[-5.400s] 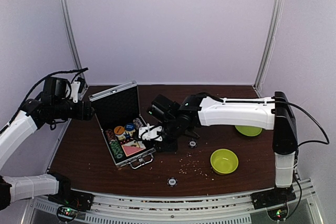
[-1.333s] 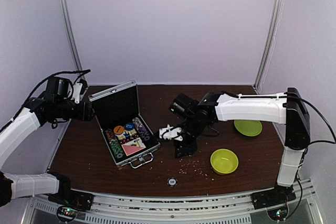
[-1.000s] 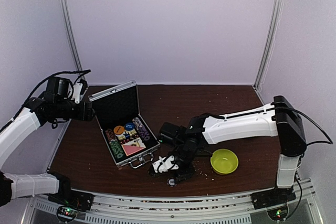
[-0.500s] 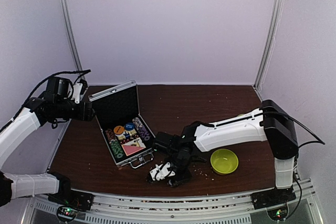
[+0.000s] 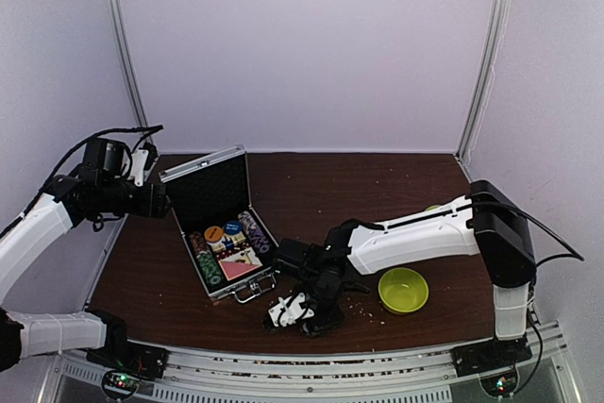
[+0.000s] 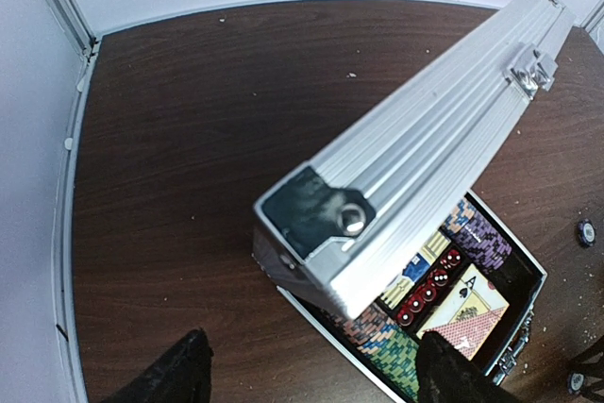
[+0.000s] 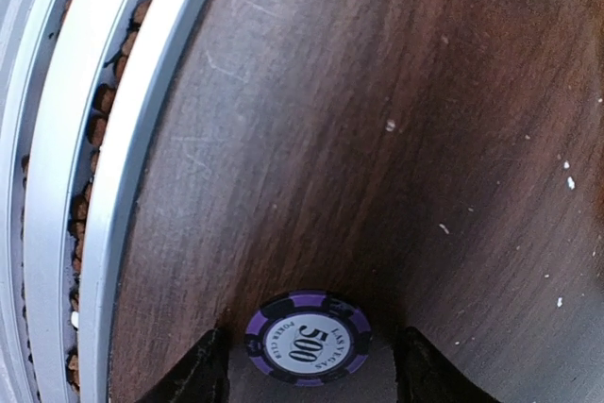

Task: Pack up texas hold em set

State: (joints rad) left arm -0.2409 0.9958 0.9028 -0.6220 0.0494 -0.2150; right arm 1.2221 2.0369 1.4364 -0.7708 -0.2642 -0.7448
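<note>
The silver case (image 5: 209, 191) stands open left of centre, its black-lined lid (image 6: 425, 148) upright. Inside lie rows of striped chips (image 6: 396, 351), red dice (image 6: 427, 292), round buttons (image 5: 223, 231) and cards (image 6: 467, 313). My left gripper (image 5: 159, 200) hovers open by the lid's outer corner, and in the wrist view its gripper (image 6: 311, 384) touches nothing. A purple "500" poker chip (image 7: 308, 338) lies flat near the table's front edge. My right gripper (image 7: 311, 370) is low over it, open, one finger on each side with gaps. From above, that gripper (image 5: 307, 321) hides the chip.
A lime-green bowl (image 5: 403, 290) sits right of the right gripper. The aluminium front rail (image 7: 123, 186) runs close to the chip. One more loose chip lies on the table right of the case. Crumbs dot the wood.
My right arm has swung from beside the case down to the front edge and dropped low over the purple chip, its fingers spreading wider. The left arm has not moved.
</note>
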